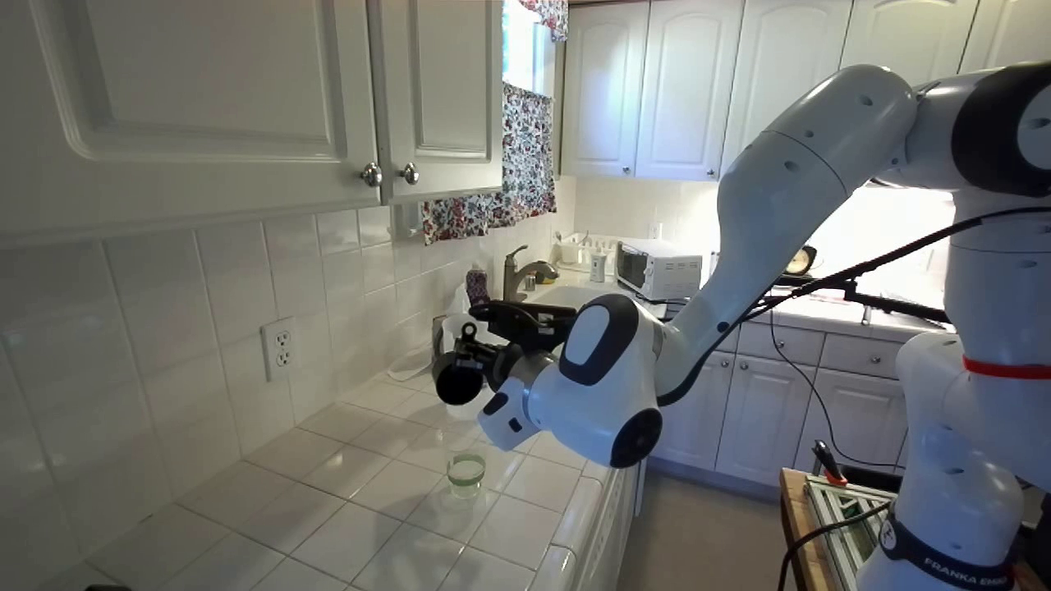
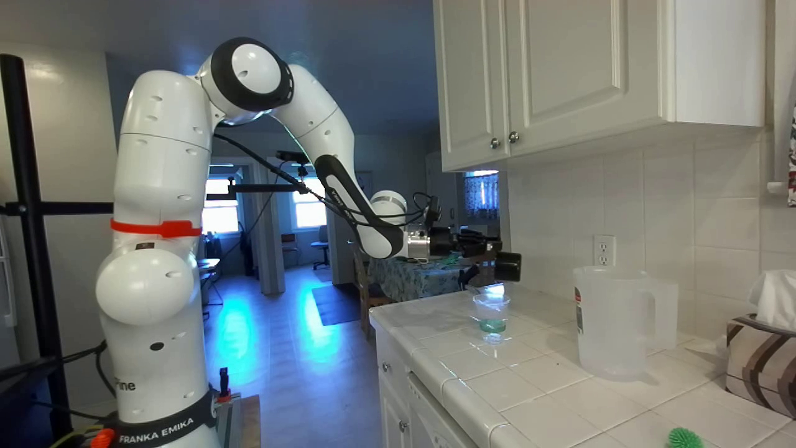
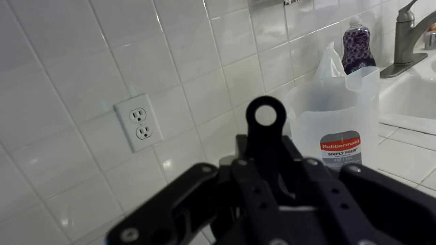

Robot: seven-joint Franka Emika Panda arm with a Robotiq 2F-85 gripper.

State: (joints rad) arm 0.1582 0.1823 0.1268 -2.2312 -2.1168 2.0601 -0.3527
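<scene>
Gripper (image 3: 265, 146) above the clear cup (image 2: 491, 311)

Your jaws clamp the black cup (image 2: 508, 266), handle (image 3: 266, 137) up. The clear cup stands upright on the counter (image 2: 547, 407) below it, seemingly slightly nearer the robot (image 2: 158, 180); the pitcher (image 3: 335, 126) is to the right.

Duplex outlet (image 3: 139, 123) fixed to tiled wall (image 3: 204, 81). Purple dish-soap bottle (image 3: 357, 47) seen near kitchen faucet (image 3: 404, 44). Tissue box (image 2: 762, 370) topped by white tissue (image 2: 777, 302). White microwave (image 1: 675, 275) noted beyond sink (image 3: 410, 98). Floral curtain (image 1: 527, 156) hung at window (image 1: 519, 61). Green bristly object (image 2: 684, 438) partly seen.

The fingers (image 3: 328, 190) clasp a black ring-topped handle (image 3: 265, 144).
</scene>
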